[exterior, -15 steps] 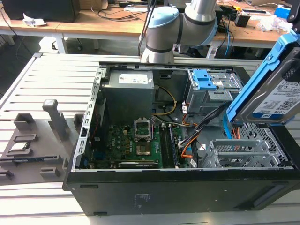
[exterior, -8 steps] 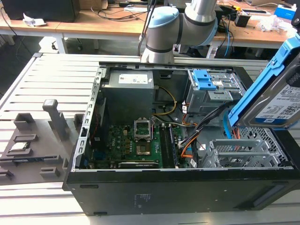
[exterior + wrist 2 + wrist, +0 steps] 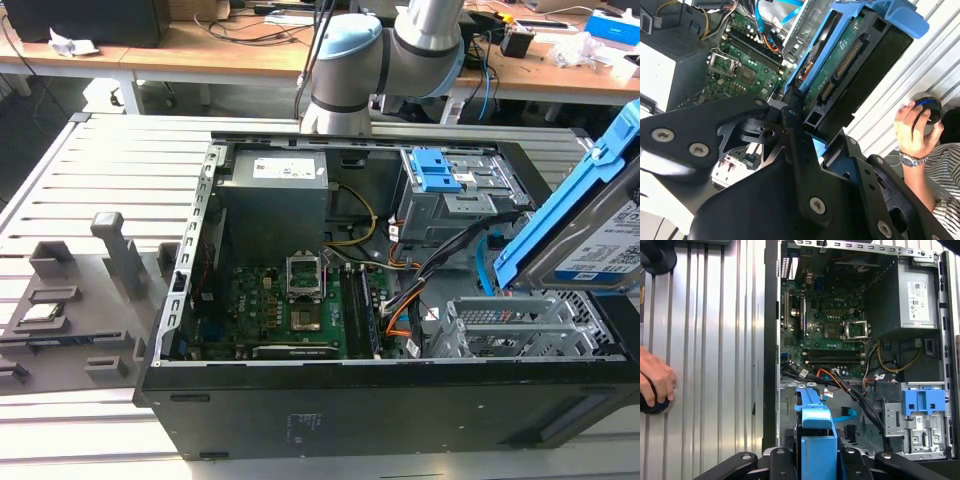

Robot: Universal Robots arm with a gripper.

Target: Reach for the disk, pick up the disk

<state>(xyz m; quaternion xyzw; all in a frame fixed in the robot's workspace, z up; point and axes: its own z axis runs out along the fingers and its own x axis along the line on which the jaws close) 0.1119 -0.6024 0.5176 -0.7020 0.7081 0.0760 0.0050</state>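
Blue-framed disk is up off the computer case, tilted, above the case's corner at the exterior view's right, over the drive cage. We see its white-and-blue label facing the exterior camera, blue frame edge running diagonally.

Gripper has the disk clamped: in the second wrist view the black fingers press in on the lower end of the disk, one on the blue frame side, the other on the dark circuit-board side. Gap between them is just the disk's thickness, narrow pinch. In the first wrist view the blue frame stands straight up between the finger links, disk edge-on to the camera.

Below it the case lies open on a slatted metal worktop. Inside we see the green motherboard, the grey power supply at the far side, and a blue plastic latch piece on the drive bay near the far corner at the exterior view's right. Orange and black cables run across the middle.

A person's hand rests on a round black knob on the worktop, well apart from the case; striped sleeve beside it.
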